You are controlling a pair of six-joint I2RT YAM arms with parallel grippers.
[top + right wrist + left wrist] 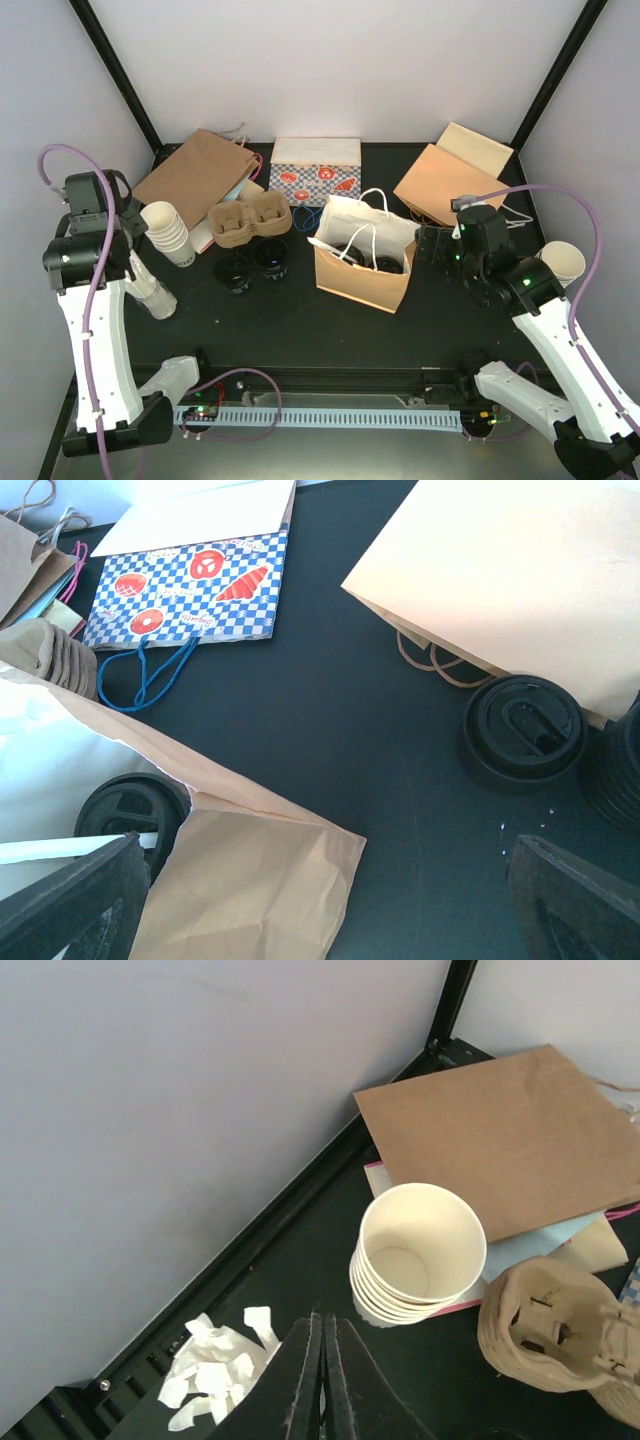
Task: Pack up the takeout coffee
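Checkered bag (190, 590) shows a red croissant; black-lidded cup (523, 730) stands apart.

Black-lidded coffee cups (271, 255), brown paper bag (362, 282), blue-checked bag (315, 180), cream cup stack (168, 232)

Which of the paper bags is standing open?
The white-handled bag in the middle, with lidded cups inside; the brown bag, the checkered bag and the tan bag lie flat.

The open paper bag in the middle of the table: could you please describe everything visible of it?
The open paper bag stands upright mid-table, brown kraft outside, white inside, with white cord handles and a creased, rumpled rim. At least two black-lidded cups sit inside it. The right pincer, open, hovers close by its right side.
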